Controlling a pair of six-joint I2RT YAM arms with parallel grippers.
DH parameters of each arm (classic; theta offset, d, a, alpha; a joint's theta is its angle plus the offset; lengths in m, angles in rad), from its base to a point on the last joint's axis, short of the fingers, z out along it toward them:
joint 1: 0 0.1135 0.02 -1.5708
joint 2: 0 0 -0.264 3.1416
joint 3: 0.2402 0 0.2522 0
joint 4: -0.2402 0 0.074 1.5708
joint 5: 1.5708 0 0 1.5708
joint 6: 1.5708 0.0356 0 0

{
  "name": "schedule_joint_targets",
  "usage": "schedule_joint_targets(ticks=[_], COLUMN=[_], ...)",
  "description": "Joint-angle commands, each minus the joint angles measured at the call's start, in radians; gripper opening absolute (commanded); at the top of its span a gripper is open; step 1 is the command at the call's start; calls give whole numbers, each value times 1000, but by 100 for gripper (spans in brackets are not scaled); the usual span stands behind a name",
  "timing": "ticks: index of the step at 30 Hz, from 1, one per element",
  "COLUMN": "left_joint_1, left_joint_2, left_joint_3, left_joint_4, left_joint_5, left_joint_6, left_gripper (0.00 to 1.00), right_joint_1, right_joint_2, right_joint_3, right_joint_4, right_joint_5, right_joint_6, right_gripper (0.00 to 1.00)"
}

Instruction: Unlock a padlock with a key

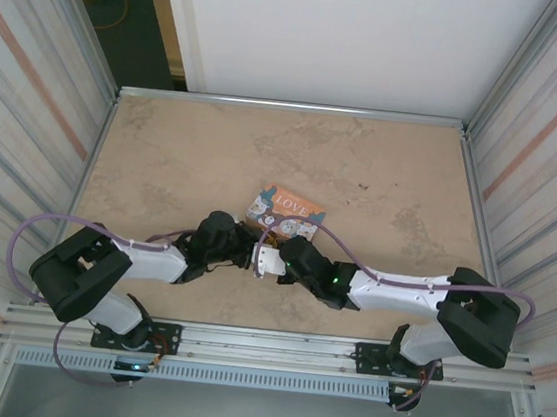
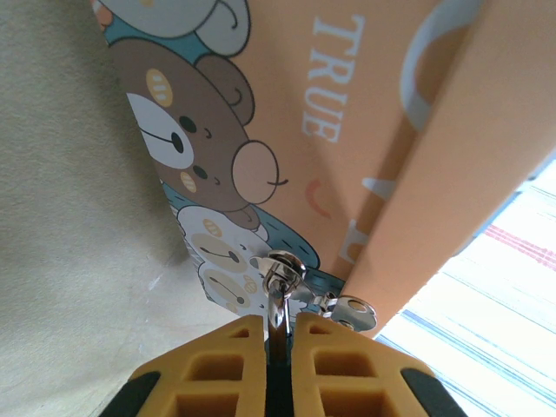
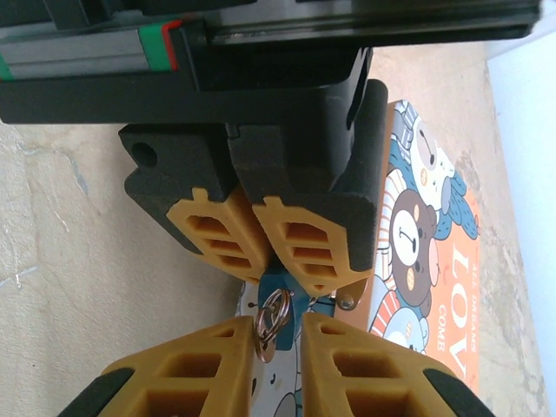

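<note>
The tiny blue-teal padlock hangs at the clasp of the orange picture box. My left gripper is shut on its top. In the left wrist view the left gripper pinches the padlock's silvery shackle just under the box's clasp. A coppery key ring and the key stick out of the padlock. They sit between the fingers of my right gripper, whose jaws stand narrowly apart. The ring touches one finger only. From above, both grippers meet nose to nose.
The box lies on the beige table just beyond the grippers. Metal rails border the table on all sides, with corrugated walls left and right. A silvery latch tab sticks out beside the clasp.
</note>
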Motion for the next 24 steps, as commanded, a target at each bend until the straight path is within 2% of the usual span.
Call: schedule_joint_targets(ticks=[1, 17, 24], left_joint_1=[-5, -5, -5], left_joint_2=[-34, -40, -44], left_joint_3=[-4, -5, -8], left_joint_4=[35, 37, 35], left_joint_5=[-18, -19, -20], left_joint_6=[-1, 1, 0], left_gripper=[0, 0, 0], right_joint_1=[-9, -10, 0], right_joint_2=[18, 46, 53], right_joint_3=[31, 34, 34], right_joint_4=[21, 54, 74], right_joint_5=[27, 37, 49], right_joint_6=[21, 88, 140], right_gripper=[18, 1, 0])
